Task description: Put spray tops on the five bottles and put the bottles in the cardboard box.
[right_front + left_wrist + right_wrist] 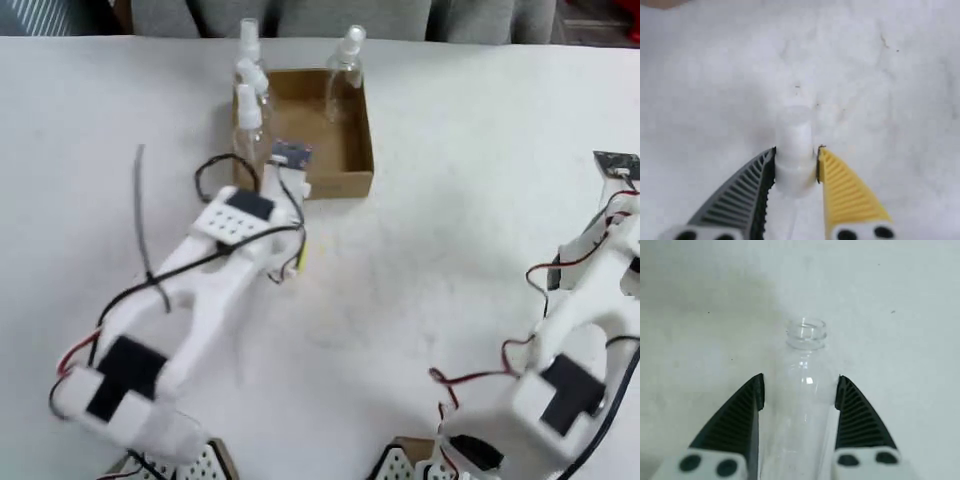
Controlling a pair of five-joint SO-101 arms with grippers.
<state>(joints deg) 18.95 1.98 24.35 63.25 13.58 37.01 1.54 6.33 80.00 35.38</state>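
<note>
Bright, even light nearly washes out the white tabletop (450, 250). My left arm (200, 290) casts only a soft, pale shadow in front of the brown cardboard box (345, 184). The white plastic spray top (795, 130) in my left gripper (795, 150) barely stands out against the table. A small glint marks the clear plastic bottle (807, 355) in my right gripper (800, 378).

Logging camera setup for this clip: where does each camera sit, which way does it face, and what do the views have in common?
High view: fixed above the table, looking down on the cardboard box and capped bottles; the left arm and right arm show.
Left wrist view: on the left arm, facing the table along the left gripper, shut on a spray top.
Right wrist view: on the right arm, facing along the right gripper, holding an uncapped bottle.
Shared: the white table, in all three.
</note>
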